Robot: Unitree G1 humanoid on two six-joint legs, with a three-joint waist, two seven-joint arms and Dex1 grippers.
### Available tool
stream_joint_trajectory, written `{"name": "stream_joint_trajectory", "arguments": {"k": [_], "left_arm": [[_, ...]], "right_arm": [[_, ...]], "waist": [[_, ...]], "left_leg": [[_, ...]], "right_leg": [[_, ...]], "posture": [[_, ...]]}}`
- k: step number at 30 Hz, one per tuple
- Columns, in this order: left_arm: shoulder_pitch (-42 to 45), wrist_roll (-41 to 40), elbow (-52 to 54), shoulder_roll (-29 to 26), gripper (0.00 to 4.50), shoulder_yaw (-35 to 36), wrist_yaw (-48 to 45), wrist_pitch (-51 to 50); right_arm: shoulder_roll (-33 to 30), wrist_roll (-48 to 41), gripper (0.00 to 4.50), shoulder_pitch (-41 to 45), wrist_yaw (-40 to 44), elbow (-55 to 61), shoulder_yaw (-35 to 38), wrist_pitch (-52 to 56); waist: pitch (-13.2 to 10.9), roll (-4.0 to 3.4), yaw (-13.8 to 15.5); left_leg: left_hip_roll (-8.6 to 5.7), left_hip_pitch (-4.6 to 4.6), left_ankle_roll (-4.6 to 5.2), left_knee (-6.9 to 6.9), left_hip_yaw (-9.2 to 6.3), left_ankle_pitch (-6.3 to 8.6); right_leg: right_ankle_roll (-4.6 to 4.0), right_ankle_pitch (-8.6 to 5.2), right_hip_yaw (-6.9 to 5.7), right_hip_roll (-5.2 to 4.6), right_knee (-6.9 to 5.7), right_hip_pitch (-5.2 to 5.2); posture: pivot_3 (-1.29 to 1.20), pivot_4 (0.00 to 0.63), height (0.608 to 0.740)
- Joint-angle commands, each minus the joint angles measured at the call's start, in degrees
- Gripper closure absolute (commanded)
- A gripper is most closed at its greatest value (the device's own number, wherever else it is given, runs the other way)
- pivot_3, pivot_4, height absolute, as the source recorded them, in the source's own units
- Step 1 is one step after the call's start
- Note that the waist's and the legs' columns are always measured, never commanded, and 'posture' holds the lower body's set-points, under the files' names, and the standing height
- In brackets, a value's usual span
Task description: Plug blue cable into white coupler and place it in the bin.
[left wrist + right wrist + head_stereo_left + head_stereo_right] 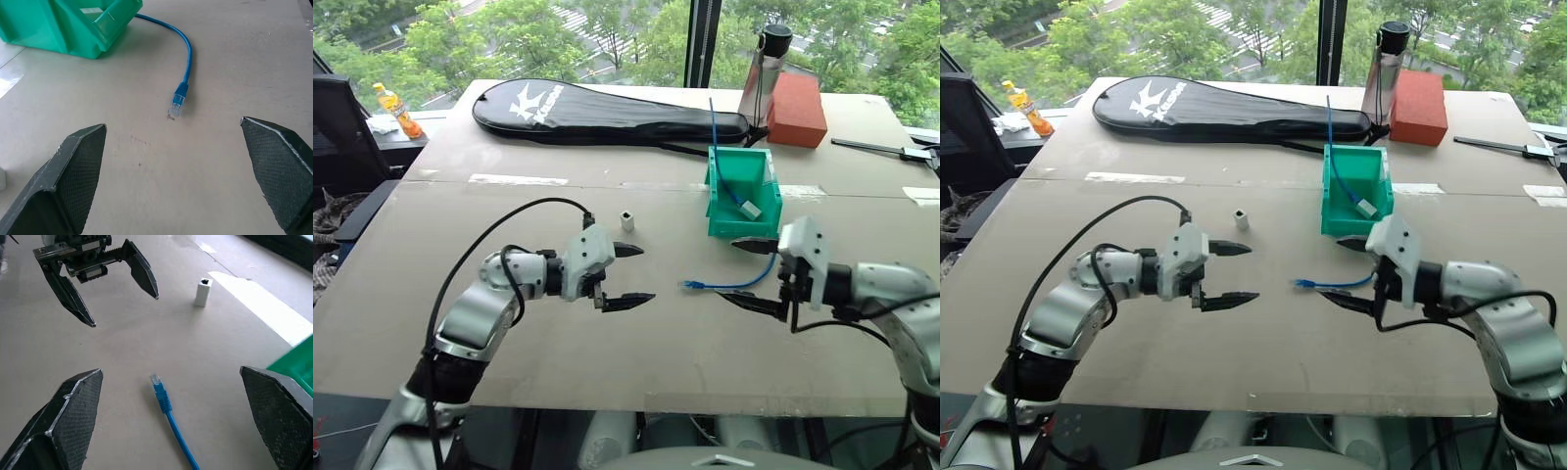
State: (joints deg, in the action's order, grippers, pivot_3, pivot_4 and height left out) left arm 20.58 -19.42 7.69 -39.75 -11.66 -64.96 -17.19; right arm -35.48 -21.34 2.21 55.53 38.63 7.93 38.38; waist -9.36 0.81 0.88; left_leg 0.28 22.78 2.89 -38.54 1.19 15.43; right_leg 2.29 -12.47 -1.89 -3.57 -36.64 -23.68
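Both grippers stand wide open and hold nothing, so the plugging step has not begun. The blue cable (729, 285) lies on the table, its clear plug between the two sets of jaws and ahead of the right gripper (756, 277). The white coupler (627, 220) stands upright just beyond the left gripper (632, 276); the bin (742, 196) sits behind the right one. Next, I judge, the left gripper must close on the cable's plug. Both forearms reach inward, fingers facing each other.
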Motion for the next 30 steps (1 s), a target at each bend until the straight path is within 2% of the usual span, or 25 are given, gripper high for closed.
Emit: {"name": "stream_joint_trajectory", "arguments": {"k": [1,4,8,15,16,17,20,23,26,30], "left_arm": [[4.4,1.9,-4.9,2.6,0.00,-2.6,-3.5,3.9],[8.2,4.1,-10.9,5.8,0.00,-5.0,-5.3,6.8],[11.9,7.8,-16.7,9.5,0.00,-7.7,-5.0,9.5],[14.5,13.3,-25.4,14.1,0.00,-10.0,-3.9,16.1],[14.7,14.4,-27.1,14.6,0.50,-10.7,-4.2,17.9],[14.9,15.3,-28.3,14.9,0.52,-11.0,-4.4,19.5],[15.2,15.8,-30.4,15.7,1.62,-11.1,-5.3,21.9],[15.4,15.8,-31.9,16.4,3.20,-10.8,-6.0,23.6],[15.5,15.9,-32.9,16.7,4.48,-10.7,-6.7,24.7],[14.7,13.6,-32.0,17.2,4.48,-9.0,-7.8,27.1]], "right_arm": [[0.6,-0.4,0.08,-9.6,-3.1,9.2,6.9,-4.7],[2.5,-0.9,0.08,-18.3,-5.3,12.9,10.8,-7.5],[3.1,-0.4,0.08,-25.5,-6.6,14.3,13.4,-10.4],[4.0,0.1,0.08,-28.2,-12.0,16.6,12.1,-11.3],[4.2,-0.1,0.00,-28.5,-13.3,18.0,11.7,-10.5],[4.1,0.2,0.00,-28.9,-14.3,19.2,11.4,-9.9],[3.9,-0.3,0.00,-29.8,-16.7,21.2,11.3,-8.2],[3.0,-0.4,0.00,-30.8,-18.5,21.4,10.5,-8.4],[2.6,-2.2,0.00,-31.5,-21.0,21.4,9.3,-7.8],[3.3,-5.2,0.00,-32.1,-24.7,21.4,8.3,-5.6]], "waist": [[0.0,-0.01,0.1],[0.0,0.05,-0.2],[0.0,0.09,0.0],[0.0,0.10,0.0],[0.0,0.10,0.0],[0.0,0.10,0.0],[0.0,0.11,0.0],[0.1,0.14,0.0],[0.1,0.15,0.0],[0.1,0.15,0.0]], "left_leg": [[0.00,0.01,0.00,0.00,0.01,0.00],[-0.01,-0.01,0.00,-0.07,0.07,0.00],[0.02,-0.07,0.01,-0.18,0.09,0.00],[0.04,-0.07,0.01,-0.25,0.07,0.00],[0.05,-0.06,0.01,-0.25,0.06,0.00],[0.05,-0.03,0.01,-0.25,0.04,0.00],[0.04,-0.01,0.01,-0.25,0.06,0.00],[0.02,0.01,0.02,-0.25,0.07,0.01],[0.02,0.00,0.03,-0.27,0.06,0.01],[0.03,-0.01,0.03,-0.27,0.04,0.01]], "right_leg": [[0.01,0.00,0.01,0.01,0.00,-0.01],[0.03,-0.01,0.07,0.02,-0.03,0.01],[0.22,-0.12,0.14,0.09,-0.09,0.04],[0.22,-0.11,0.16,0.11,-0.12,0.04],[0.22,-0.10,0.14,0.11,-0.13,0.04],[0.21,-0.09,0.13,0.11,-0.12,0.03],[0.06,0.00,0.14,0.09,-0.12,0.03],[0.05,0.01,0.15,0.05,-0.08,0.04],[0.06,-0.01,0.13,0.04,-0.09,0.04],[0.05,0.00,0.11,0.04,-0.10,0.04]], "posture": [[0.00,0.150,0.740],[0.00,0.150,0.740],[0.00,0.150,0.740],[0.00,0.150,0.740],[0.00,0.150,0.740],[0.00,0.150,0.740],[0.00,0.150,0.740],[0.00,0.150,0.740],[0.00,0.150,0.740],[0.00,0.150,0.740]]}}
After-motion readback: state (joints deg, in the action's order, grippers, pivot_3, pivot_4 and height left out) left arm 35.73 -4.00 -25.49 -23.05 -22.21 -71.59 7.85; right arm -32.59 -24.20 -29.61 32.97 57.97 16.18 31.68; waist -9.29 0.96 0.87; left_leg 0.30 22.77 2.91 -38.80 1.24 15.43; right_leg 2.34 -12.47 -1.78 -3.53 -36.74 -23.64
